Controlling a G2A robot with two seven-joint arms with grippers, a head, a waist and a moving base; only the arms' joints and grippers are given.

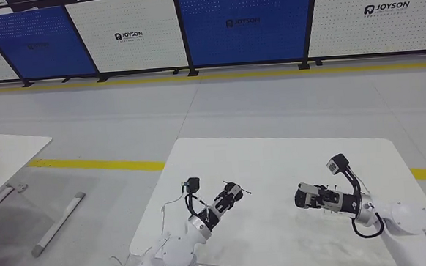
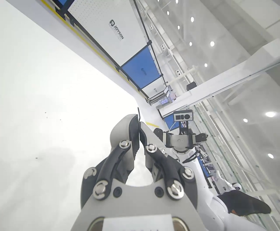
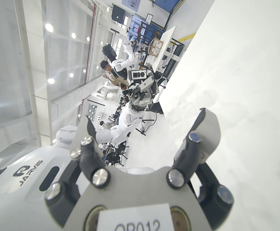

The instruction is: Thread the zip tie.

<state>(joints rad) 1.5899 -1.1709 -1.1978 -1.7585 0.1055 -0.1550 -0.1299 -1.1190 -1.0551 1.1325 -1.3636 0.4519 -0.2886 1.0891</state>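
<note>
Tightly closed, the left gripper (image 2: pixel 139 125) pinches the thin black zip tie (image 2: pixel 138 114), whose end pokes out just beyond it. Well apart over the counter (image 1: pixel 273 159), the right gripper (image 3: pixel 146 120) gapes wide, empty.

You get bright, even light from round ceiling lamps (image 2: pixel 270 114), which flare into white spots in both wrist views. The white table (image 2: pixel 54 65) glares almost blank in the left wrist view, so the zip tie (image 2: pixel 138 112) reads as a thin dark sliver. Straight beams (image 2: pixel 218 81) and wall panels (image 2: pixel 102 32) bow towards the wrist views' edges.
</note>
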